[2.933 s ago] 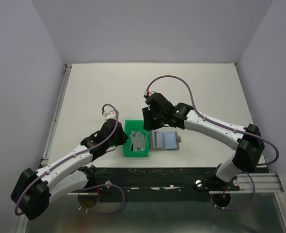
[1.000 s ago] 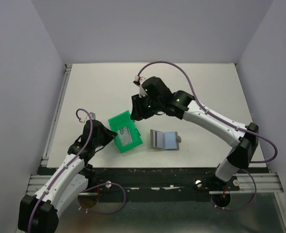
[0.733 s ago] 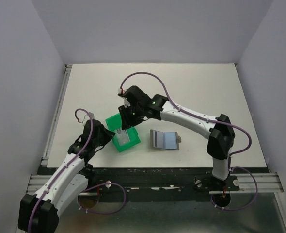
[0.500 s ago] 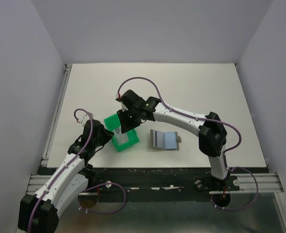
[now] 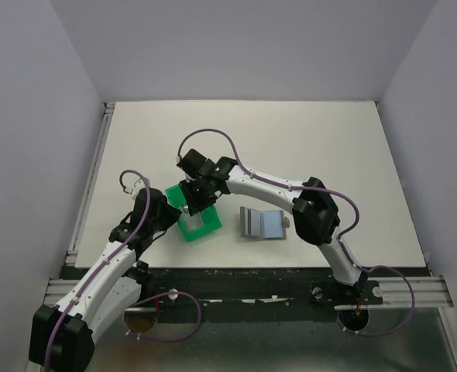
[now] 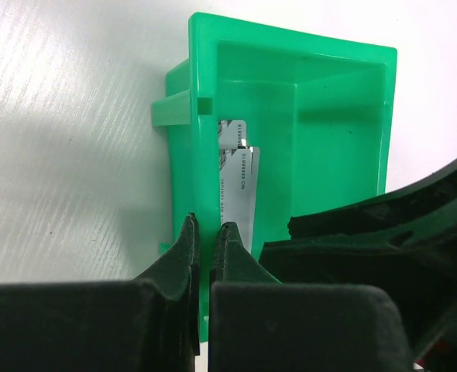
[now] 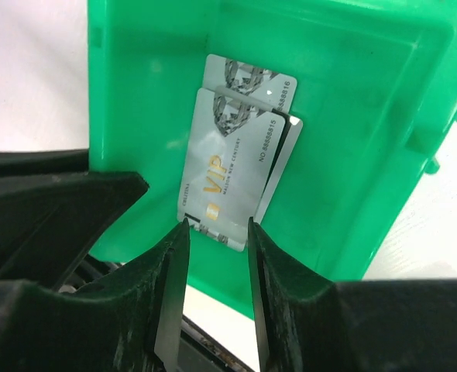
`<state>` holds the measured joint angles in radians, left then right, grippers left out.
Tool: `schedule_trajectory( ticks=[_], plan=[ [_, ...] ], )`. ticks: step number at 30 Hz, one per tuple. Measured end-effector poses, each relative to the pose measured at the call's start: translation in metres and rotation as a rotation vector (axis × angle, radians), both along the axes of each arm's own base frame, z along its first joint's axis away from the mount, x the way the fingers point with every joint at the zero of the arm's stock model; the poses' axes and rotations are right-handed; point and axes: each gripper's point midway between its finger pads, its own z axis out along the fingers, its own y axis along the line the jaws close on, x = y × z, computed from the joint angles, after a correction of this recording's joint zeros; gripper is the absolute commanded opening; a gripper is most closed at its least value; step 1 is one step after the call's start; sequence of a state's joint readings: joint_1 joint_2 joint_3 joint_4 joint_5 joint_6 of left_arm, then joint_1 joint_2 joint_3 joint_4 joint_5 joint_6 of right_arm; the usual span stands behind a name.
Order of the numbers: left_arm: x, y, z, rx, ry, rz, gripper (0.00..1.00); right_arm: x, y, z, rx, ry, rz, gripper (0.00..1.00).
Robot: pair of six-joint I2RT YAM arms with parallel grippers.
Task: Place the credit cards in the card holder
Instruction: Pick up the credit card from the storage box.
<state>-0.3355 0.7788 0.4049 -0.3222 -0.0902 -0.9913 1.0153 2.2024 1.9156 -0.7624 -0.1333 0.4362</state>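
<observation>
Green bin (image 6: 290,39) wall clamped in the left gripper (image 6: 207,232), the right gripper (image 7: 213,236) straddles the top of the cards (image 7: 228,167) inside, grip impossible to tell, a pick-up needing a clean lift toward the holder (image 5: 269,225), open on the tabletop (image 5: 329,147) nearby.

Green bin (image 5: 202,227) on the white bench (image 5: 337,147)
It sits askew to the near edge, left of centre, pale walls (image 5: 236,46) around
</observation>
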Motion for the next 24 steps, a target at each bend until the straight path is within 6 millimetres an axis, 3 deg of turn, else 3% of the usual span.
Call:
schedule_trajectory(
  ticks=[24],
  plan=[
    [0.0,-0.011,0.004,0.023,0.013,-0.053,0.0,0.007,-0.003,-0.054,-0.174,-0.026,-0.071,0.48]
  ],
)
